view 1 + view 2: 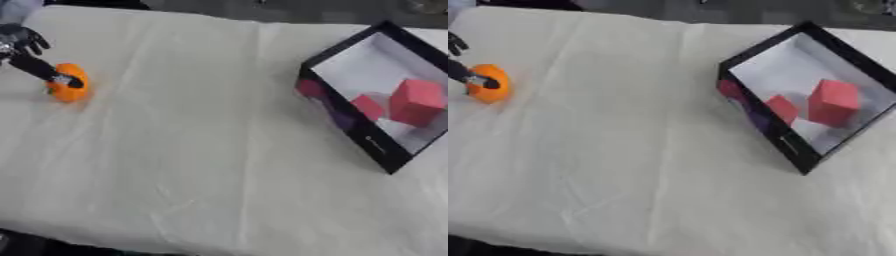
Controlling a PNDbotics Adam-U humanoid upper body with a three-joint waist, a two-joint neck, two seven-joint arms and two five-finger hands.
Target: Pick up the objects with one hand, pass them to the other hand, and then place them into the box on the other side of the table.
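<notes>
Left hand [26, 47] in upper left has a finger against the orange object [70, 82] on the table [201, 150], prob grabbing it to hand over, w/ the box [350, 125] at right edge.

Both views looked steeply down from the robot's head onto a table covered in a white cloth [201, 150], close enough that the cloth filled nearly the whole picture, with only a dark strip of background along the far edge and a dark sliver at the near left corner. The two eyes sat side by side and shared almost the whole scene: the black-rimmed box [372, 145] on the right and an orange object [68, 82] at the far left appeared in both. In the right eye view everything sat further left, so the left hand [22, 42] was mostly cut off there.
</notes>
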